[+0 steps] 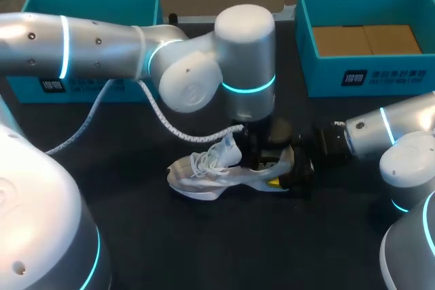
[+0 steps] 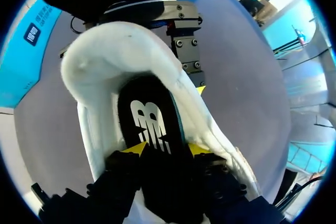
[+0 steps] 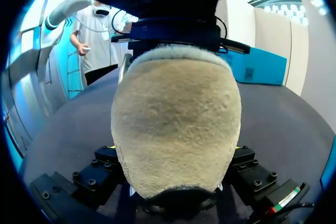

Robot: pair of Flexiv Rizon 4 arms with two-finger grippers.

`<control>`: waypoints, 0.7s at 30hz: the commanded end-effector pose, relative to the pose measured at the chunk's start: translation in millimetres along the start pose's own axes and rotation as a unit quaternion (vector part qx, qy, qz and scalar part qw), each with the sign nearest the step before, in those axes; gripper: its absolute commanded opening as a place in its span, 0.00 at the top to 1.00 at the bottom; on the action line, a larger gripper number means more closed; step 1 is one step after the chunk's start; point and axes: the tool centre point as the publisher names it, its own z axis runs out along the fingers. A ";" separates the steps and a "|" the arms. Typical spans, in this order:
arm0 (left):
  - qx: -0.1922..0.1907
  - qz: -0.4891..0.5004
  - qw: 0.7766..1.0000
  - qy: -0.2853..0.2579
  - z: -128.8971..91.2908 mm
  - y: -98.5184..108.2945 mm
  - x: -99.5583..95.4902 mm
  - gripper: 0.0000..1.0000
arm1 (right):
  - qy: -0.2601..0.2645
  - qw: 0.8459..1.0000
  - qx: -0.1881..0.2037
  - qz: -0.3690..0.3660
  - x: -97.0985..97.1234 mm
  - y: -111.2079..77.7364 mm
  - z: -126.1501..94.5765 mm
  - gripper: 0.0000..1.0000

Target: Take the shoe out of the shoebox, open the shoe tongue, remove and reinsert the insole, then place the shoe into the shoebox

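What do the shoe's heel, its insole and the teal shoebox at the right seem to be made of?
The heel looks like suede or a fleecy fabric: matt beige with a fine fuzzy nap. The insole is probably foam under smooth black cloth, matt, with a white printed mark. The shoebox seems cardboard: teal walls, plain brown floor.

Flat black matte table (image 1: 204, 249) takes up the middle and lower part of the head view, its surface plain and dull, cloth-like. Light is soft and even from overhead, with a weak darker shadow patch around mid-table. From the left wrist view the same tabletop (image 2: 247, 77) reads as smooth greyish purple with a pale sheen across it. From the right wrist view the tabletop (image 3: 283, 124) looks dark grey, spreads out to both sides and is slightly lighter toward its far edge.
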 end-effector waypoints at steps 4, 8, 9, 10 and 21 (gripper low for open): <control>-0.015 -0.005 0.998 -0.055 15.1 -0.5 0.7 0.62 | 0.000 1.000 0.001 0.001 -1.1 -0.4 1.3 1.00; -0.014 -0.010 0.998 -0.057 17.3 2.4 -7.1 1.00 | 0.000 1.000 0.001 0.001 -1.1 -0.4 1.3 1.00; -0.014 -0.011 0.998 -0.057 16.8 3.0 -8.4 1.00 | 0.000 1.000 0.001 0.001 -1.1 -0.4 1.3 1.00; -0.015 -0.012 0.998 -0.058 15.7 3.6 -10.0 1.00 | 0.000 1.000 0.001 0.001 -1.1 -0.4 1.3 1.00; -0.011 -0.015 0.998 -0.061 -21.6 15.2 -9.8 1.00 | 0.000 1.000 0.001 0.001 -1.1 -0.4 1.3 1.00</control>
